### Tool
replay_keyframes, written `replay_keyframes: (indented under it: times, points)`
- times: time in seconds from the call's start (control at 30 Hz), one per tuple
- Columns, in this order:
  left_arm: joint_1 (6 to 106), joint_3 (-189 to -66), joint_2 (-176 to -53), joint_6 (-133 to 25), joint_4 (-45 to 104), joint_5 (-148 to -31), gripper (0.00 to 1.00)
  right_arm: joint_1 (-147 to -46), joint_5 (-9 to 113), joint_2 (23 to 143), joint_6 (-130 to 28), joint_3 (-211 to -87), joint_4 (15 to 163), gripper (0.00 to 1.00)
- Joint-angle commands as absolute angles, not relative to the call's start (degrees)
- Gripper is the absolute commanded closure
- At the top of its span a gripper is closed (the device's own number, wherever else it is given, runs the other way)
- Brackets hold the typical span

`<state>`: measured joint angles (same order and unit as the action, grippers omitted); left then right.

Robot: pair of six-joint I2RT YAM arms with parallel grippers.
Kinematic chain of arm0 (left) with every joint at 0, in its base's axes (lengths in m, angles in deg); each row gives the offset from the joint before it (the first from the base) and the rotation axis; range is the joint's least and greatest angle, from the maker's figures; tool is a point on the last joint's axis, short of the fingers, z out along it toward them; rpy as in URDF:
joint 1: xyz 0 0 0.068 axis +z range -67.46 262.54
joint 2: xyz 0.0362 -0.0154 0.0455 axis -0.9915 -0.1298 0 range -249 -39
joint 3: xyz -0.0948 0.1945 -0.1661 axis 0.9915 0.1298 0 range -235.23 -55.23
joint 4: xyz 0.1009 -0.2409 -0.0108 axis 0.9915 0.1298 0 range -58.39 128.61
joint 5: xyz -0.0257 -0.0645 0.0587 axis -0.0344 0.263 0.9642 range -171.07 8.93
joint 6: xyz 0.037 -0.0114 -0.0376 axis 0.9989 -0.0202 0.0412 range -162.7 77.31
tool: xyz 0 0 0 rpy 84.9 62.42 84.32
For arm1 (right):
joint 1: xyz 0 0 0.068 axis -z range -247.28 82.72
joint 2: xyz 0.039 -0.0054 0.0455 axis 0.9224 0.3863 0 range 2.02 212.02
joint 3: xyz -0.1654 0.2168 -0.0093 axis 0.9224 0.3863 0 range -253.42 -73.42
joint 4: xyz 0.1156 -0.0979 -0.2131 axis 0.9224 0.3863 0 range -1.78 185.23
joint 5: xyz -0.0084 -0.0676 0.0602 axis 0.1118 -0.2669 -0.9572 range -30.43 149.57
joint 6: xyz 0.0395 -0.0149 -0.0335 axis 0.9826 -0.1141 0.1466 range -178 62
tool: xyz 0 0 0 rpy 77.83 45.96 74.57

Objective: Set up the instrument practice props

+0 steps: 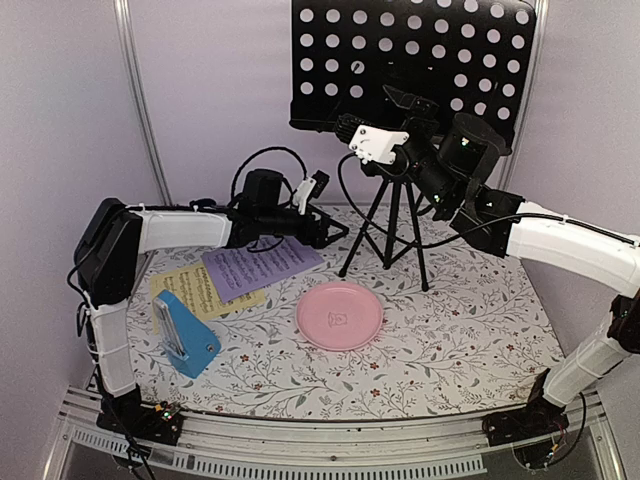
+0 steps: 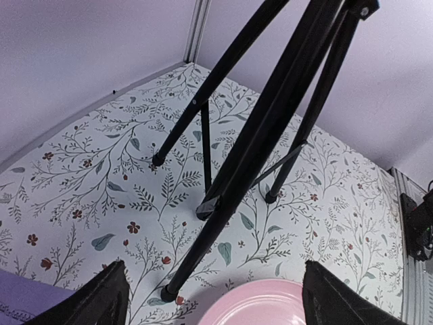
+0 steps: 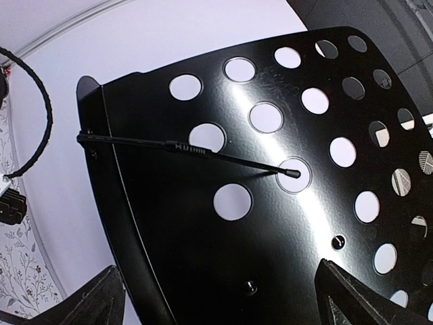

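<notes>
**Stand upright at the back, both sheets flat on the table**

The music stand is on its tripod at the rear of the table. The right gripper faces its perforated desk with the jaws apart and holds nothing. The left gripper, also apart and empty, hangs low near the legs. The lilac sheet partly covers the yellow sheet, and the metronome is just beside them. We think the stand comes next: we should grasp its tripod with the left gripper, its desk with the right, and not push the desk.
</notes>
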<state>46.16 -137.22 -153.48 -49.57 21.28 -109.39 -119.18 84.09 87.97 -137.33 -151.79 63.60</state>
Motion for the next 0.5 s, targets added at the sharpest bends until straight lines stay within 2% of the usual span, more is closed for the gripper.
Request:
replay_keyframes:
  times: [0.0,0.47]
  points:
    - [45.24,-140.45,-154.36,-48.72,21.40,-110.87,0.12,-118.11,84.00,87.75,-134.46,-154.73,61.88,0.01]
    - [44.07,-148.00,-163.01,-43.22,21.87,-112.06,0.15,-117.31,82.74,87.82,-135.86,-155.83,62.90,0.01]
